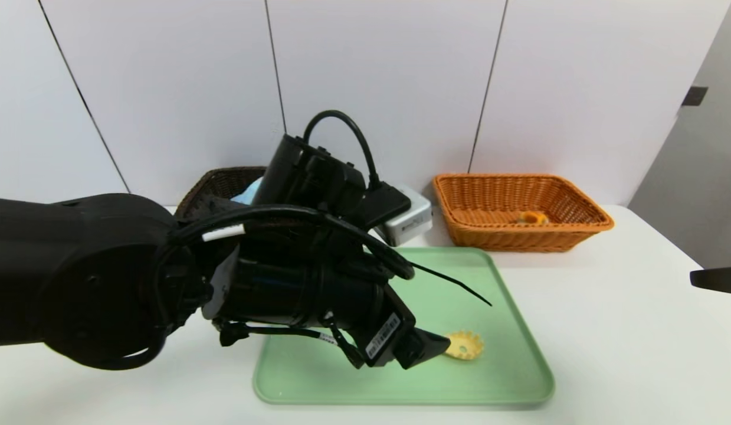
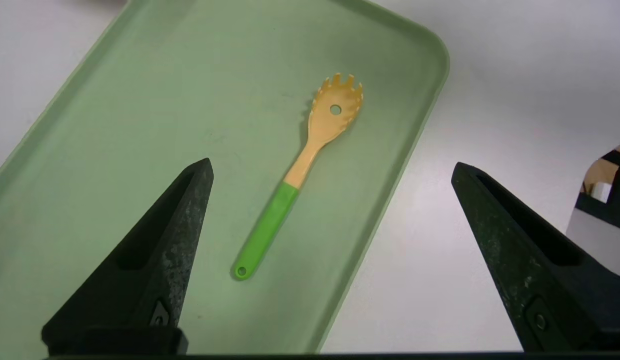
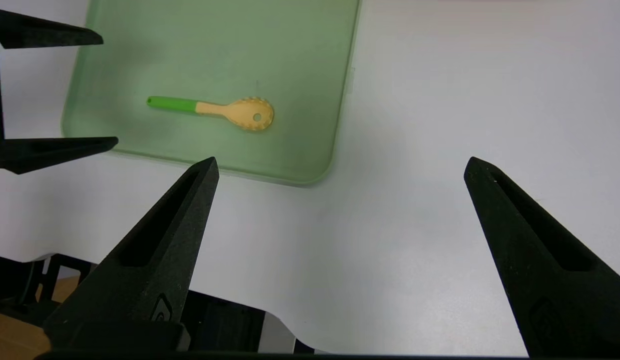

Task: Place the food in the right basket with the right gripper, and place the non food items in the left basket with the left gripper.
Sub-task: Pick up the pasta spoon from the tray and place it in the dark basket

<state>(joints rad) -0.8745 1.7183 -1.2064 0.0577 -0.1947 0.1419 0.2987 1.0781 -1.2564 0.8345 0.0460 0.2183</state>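
The left claw (image 2: 332, 167) gapes empty above the green tray (image 2: 154, 125), where 1 pasta fork (image 2: 302, 167) lies; probably light and stiff, best pinched mid-handle. The right claw (image 3: 342, 165) idles, spread, beside the tray.

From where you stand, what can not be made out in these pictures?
- Left basket: head view; the left arm hides most of it.
- Blue thing: head view; the same arm covers part, so I cannot name it.
- Orange thing: head view; too small to name, in the right basket.
- Right hand: head view; the picture's edge cuts it off.
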